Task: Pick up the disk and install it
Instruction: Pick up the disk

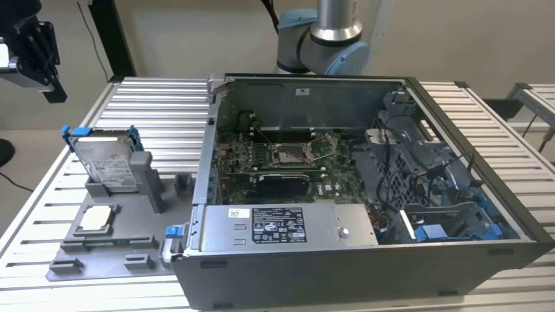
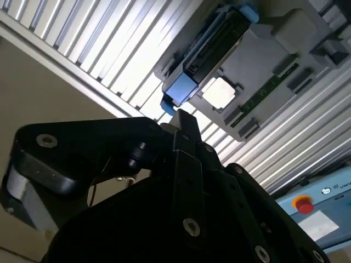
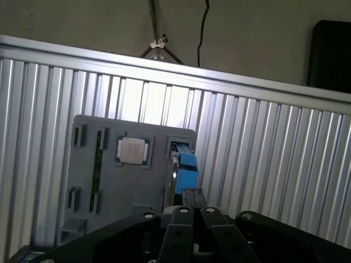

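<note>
My tool [image 3: 193,197] hangs clenched on nothing, high over the slatted counter [image 1: 52,195], well apart from everything. Just ahead of its tip in both wrist views stands the disk [image 3: 184,167], upright on edge in a slot of the grey holder [image 3: 82,181]. I judge the slot props it that way so its blue carrier is easy to grip. The chip [image 3: 133,150] lies flat beside it. The disk's label faces away from me, and my own linkage cuts off the holder's near edge.
</note>
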Controlling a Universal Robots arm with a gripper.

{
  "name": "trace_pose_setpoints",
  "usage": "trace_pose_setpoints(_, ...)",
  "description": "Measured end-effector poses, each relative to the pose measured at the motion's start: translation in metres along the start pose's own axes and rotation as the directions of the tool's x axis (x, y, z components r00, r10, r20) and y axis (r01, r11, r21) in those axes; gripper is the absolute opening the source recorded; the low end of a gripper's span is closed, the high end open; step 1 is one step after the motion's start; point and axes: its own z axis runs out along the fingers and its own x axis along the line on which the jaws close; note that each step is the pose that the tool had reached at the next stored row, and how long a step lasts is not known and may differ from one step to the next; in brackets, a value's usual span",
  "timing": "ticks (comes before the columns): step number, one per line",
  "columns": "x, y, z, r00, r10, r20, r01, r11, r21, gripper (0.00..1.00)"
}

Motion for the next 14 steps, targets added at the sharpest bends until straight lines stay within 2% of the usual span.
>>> trace_pose_setpoints(4,0.0,0.0,0.0,1.0,-0.001,0.0,0.001,1.0,-0.0001,0.0)
trace_pose_setpoints(5,0.0,0.0,0.0,1.0,-0.001,0.0,0.001,1.0,-0.0001,1.0)
trace_pose_setpoints(14,0.0,0.0,0.0,1.0,-0.003,0.0,0.003,1.0,-0.0002,1.0)
